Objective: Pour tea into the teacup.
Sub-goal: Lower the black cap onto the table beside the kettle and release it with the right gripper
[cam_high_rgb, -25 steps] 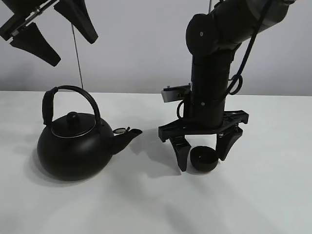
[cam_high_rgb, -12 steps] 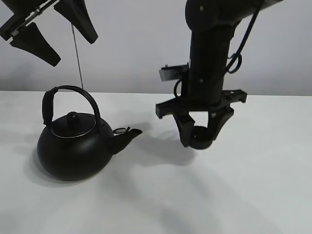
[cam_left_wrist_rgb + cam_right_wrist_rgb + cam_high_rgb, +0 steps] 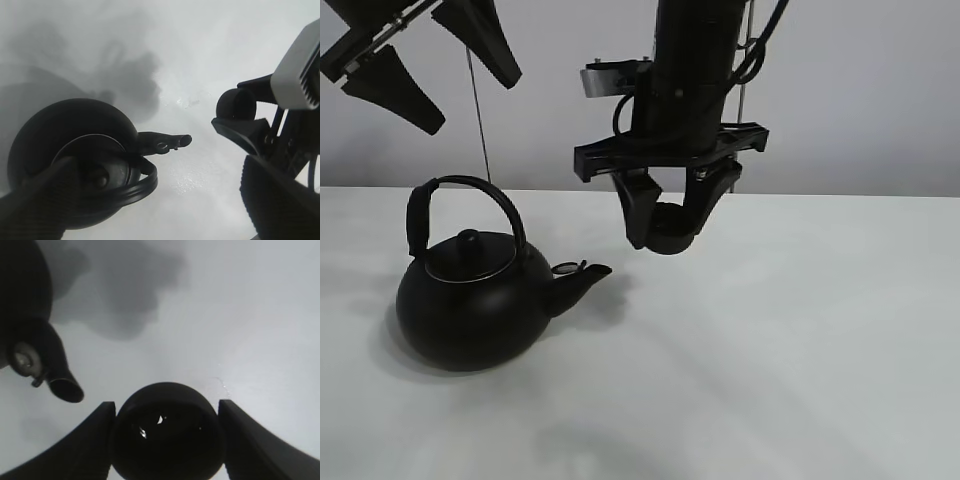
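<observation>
My right gripper [image 3: 672,232] is shut on the small black teacup [image 3: 672,234] and holds it in the air, to the right of and above the kettle's spout. In the right wrist view the teacup [image 3: 167,432] sits between the two fingers [image 3: 90,440], with the spout [image 3: 62,382] off to one side. The big black kettle [image 3: 470,295] stands on the white table at the left, its arched handle upright. My left gripper [image 3: 420,70] is open and empty, high above the kettle. The left wrist view shows the kettle [image 3: 75,160] and the teacup [image 3: 235,105]. No tea is visible.
The white table [image 3: 800,350] spreads to the right and front of the kettle. A thin vertical rod [image 3: 478,110] stands behind the kettle against the grey wall.
My right gripper closed on the teacup, lifted it off the table and carried it up and left toward the kettle's spout. The left gripper and the kettle have not moved.
</observation>
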Controlling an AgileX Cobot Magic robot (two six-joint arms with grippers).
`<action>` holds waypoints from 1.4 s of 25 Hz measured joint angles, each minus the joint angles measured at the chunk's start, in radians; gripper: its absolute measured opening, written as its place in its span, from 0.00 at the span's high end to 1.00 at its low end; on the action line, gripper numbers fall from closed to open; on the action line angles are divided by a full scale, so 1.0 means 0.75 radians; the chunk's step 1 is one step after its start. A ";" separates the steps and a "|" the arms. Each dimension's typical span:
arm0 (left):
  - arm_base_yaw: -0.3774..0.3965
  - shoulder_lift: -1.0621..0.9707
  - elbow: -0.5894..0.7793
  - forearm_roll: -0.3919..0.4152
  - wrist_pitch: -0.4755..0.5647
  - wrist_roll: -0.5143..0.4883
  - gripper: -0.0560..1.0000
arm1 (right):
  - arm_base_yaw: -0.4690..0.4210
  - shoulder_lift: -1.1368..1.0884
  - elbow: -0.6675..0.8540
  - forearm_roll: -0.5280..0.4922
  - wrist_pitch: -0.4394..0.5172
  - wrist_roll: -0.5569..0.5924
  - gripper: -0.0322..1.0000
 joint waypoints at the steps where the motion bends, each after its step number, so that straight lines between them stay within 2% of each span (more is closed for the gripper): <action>1: 0.000 0.000 0.000 0.000 0.000 0.000 0.35 | 0.016 0.000 0.000 0.001 0.002 -0.001 0.58; 8: 0.000 0.000 0.000 0.000 -0.006 0.000 0.35 | 0.085 0.036 0.000 0.010 0.031 -0.004 0.58; 20: 0.000 0.000 0.000 0.000 -0.070 0.000 0.35 | 0.085 0.066 0.062 0.036 0.019 -0.060 0.58; 35: 0.000 0.000 0.000 0.000 -0.074 0.000 0.35 | 0.085 0.096 0.202 0.034 -0.170 -0.078 0.58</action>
